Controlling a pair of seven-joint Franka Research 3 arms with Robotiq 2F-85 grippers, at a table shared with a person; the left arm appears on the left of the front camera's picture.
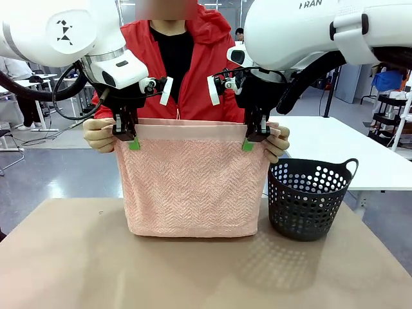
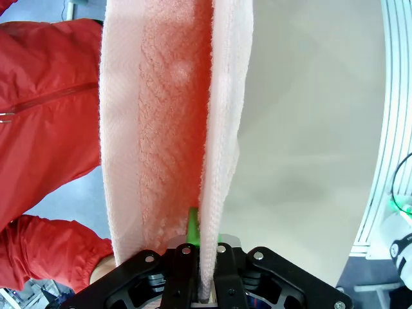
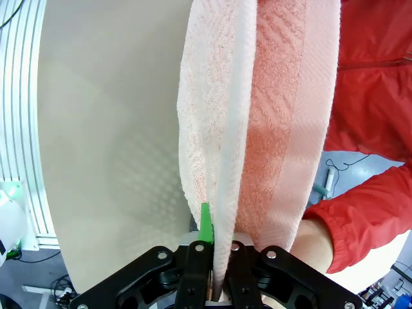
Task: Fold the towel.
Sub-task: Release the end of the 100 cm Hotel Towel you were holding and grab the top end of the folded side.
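The salmon-pink towel (image 1: 191, 185) hangs doubled over, its fold just touching the tan table (image 1: 193, 270). My left gripper (image 1: 133, 143) is shut on the near layer's top left corner, and my right gripper (image 1: 248, 144) is shut on the top right corner. Behind it, the person's hands (image 1: 98, 134) hold the far layer's pale hem at both corners. In the left wrist view the towel (image 2: 174, 129) runs up from between the green pads (image 2: 192, 226). In the right wrist view the towel (image 3: 257, 129) does the same beside a green pad (image 3: 205, 222).
A black perforated basket (image 1: 308, 197) stands on the table to the right of the towel. The person in a red jacket (image 1: 193, 64) stands at the far edge. Bare tabletop lies in front of the towel.
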